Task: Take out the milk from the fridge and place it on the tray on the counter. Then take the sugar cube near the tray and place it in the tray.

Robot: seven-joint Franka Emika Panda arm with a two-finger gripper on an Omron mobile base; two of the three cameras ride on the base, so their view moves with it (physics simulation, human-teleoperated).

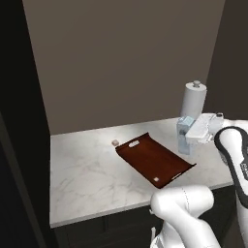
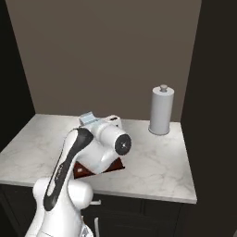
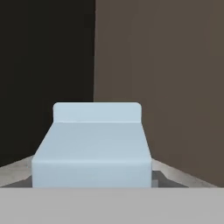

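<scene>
The milk [image 1: 182, 141], a pale blue-grey gabled carton, stands upright just right of the tray's far end, low over the counter [image 1: 87, 179]. My gripper [image 1: 190, 134] comes at it from the right and is shut on its upper part. In the hand view the milk's [image 3: 92, 146] sloped top sits close in front. From the right base view my hand covers all but the milk's [image 2: 86, 119] top. The dark red-brown tray [image 1: 155, 159] lies on the counter with a small white cube near its near end. The tiny beige sugar cube [image 1: 115, 142] rests on the marble by the tray's far left corner. The fridge is out of view.
A tall grey-white cylinder with a knob [image 1: 193, 99] stands behind the milk near the back wall, cylinder [image 2: 160, 111]. Dark tall panels close the counter at both ends. The counter's front edge [image 1: 106, 215] runs just before the tray's near corner.
</scene>
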